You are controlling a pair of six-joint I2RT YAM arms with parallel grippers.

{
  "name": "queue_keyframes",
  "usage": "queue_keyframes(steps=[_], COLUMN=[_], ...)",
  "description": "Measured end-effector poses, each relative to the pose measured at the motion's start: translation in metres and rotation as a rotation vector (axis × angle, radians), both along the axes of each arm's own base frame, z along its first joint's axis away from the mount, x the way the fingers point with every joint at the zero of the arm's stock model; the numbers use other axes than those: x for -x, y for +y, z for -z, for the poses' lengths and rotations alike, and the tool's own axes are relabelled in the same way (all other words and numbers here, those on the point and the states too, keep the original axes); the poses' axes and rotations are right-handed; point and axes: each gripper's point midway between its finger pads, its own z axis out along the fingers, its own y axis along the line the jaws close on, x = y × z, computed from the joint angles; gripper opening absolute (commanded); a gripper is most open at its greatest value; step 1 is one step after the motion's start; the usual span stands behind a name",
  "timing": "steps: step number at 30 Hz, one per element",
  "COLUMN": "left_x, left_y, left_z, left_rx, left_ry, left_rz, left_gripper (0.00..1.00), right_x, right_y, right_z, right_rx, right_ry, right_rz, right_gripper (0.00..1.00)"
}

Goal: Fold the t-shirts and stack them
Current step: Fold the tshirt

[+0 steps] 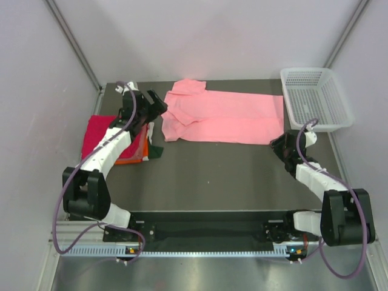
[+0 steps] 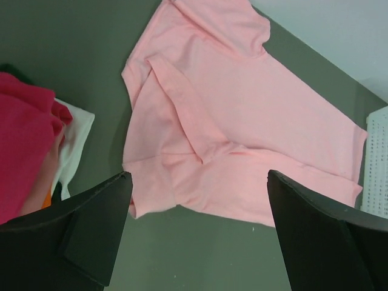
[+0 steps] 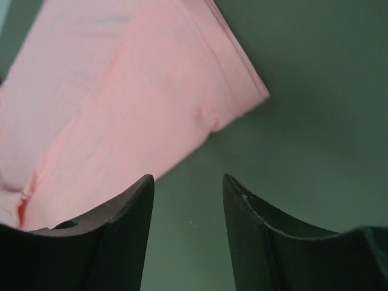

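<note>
Pink t-shirt point(image 1: 225, 119) flat across the far surface point(image 1: 212, 176), near sleeve folded in; magenta-red folded shirt point(image 1: 100, 134) at left. Probably soft, light, limp: best pinched at hem corners. Left jaws and right jaws open, empty. Full length from above and at the left wrist; hem corner point(image 3: 254, 91) close up only at the right wrist.

White-and-black arms point(image 1: 108, 150), purple cables point(image 1: 56, 236), black fingers point(image 2: 91, 224)

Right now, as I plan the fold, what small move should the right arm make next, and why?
Probably lower the right gripper onto the near hem corner of the pink shirt and close. It is open, empty and just short of that corner; the shirt lies stretched out flat, unstacked, and the left gripper hangs open over the sleeve end.
</note>
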Motion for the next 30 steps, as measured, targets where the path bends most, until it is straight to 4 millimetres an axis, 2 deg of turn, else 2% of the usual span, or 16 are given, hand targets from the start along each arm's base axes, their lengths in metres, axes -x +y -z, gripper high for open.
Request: queue_keyframes(steps=[2,4,7,10,13,17,21,22,23,24,25,26,30], left_x=[0.011,0.025,0.041,0.051,0.054,0.059,0.058,0.058,0.058,0.059,0.059,0.060,0.063], left_y=[0.000,-0.001,-0.003,-0.008,-0.014,-0.016,-0.017,-0.017,-0.017,-0.017,-0.017,-0.017,-0.014], left_z=[0.011,0.032,0.060,0.075,0.082,0.090,0.089,0.088,0.088,0.088,0.089,0.089,0.092], left_rx=[0.018,0.028,0.034,0.042,0.065,0.086,0.095,0.096,0.096,0.096,0.096,0.096,0.089], left_ry=[0.008,0.049,0.103,0.120,0.116,0.127,0.123,0.122,0.121,0.121,0.122,0.123,0.126], left_rz=[0.000,-0.002,0.001,0.010,0.019,0.024,0.020,0.020,0.019,0.018,0.019,0.019,0.009], left_gripper=[0.96,0.96,0.96,0.96,0.96,0.96,0.96,0.96,0.96,0.96,0.96,0.96,0.96], right_x=[0.013,0.021,0.021,0.012,0.005,0.001,-0.019,-0.023,-0.028,-0.031,-0.033,-0.034,-0.031], right_y=[0.006,0.008,0.005,0.001,-0.003,-0.008,-0.013,-0.014,-0.015,-0.015,-0.016,-0.016,-0.019], right_z=[0.019,0.032,0.037,0.035,0.039,0.057,0.057,0.058,0.058,0.058,0.060,0.062,0.068], right_rx=[-0.027,-0.051,-0.077,-0.102,-0.127,-0.140,-0.149,-0.147,-0.146,-0.143,-0.137,-0.131,-0.102], right_ry=[0.034,0.052,0.037,0.000,-0.020,0.009,-0.006,-0.006,-0.008,-0.005,0.001,0.010,0.048], right_rz=[0.011,0.036,0.089,0.142,0.197,0.264,0.316,0.326,0.335,0.340,0.343,0.342,0.349], right_gripper=[0.49,0.49,0.49,0.50,0.49,0.48,0.45,0.42,0.35,0.25,0.09,0.01,0.00])
